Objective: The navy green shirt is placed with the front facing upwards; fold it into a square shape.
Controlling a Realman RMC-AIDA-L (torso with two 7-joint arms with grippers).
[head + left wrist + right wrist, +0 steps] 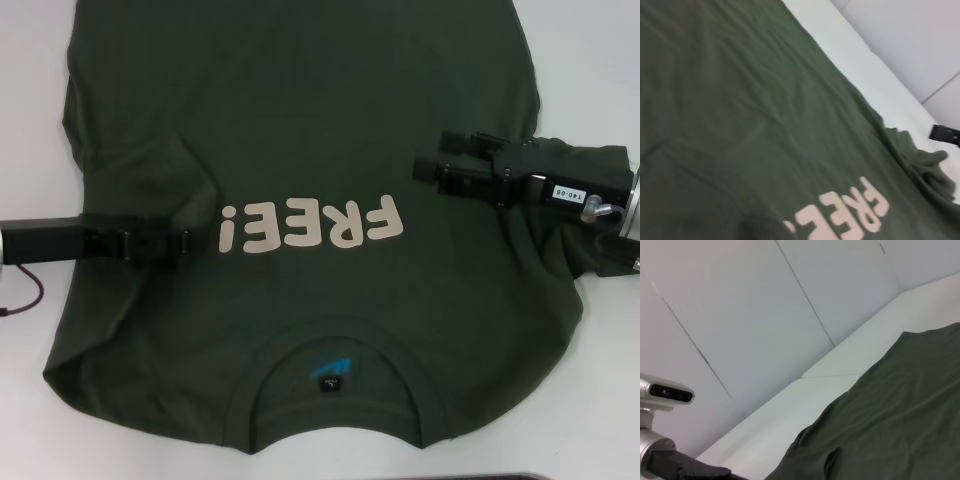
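The navy green shirt [300,150] lies spread across the white desk [590,60], front up, collar [335,400] at the near edge and hem running away out of the head view. The left claw [185,242] comes in low from the left side, resting over the chest just beside the "!" of the lettering; whether its fingers are parted or closed, the pictures do not let anyone tell. The right claw [432,165] reaches in from the right, above the cloth near the "F", its two dark fingers [455,140] standing apart with nothing between them, so it is released. Cream letters spell "FREE!" [312,225], seen upside down from the head camera. Inside the collar sits a small dark neck label [328,383] with a blue mark above it, its print too small to read. A white tag [566,192] on the right arm reads something like "140-06". The right sleeve [585,250] is bunched beneath that arm.
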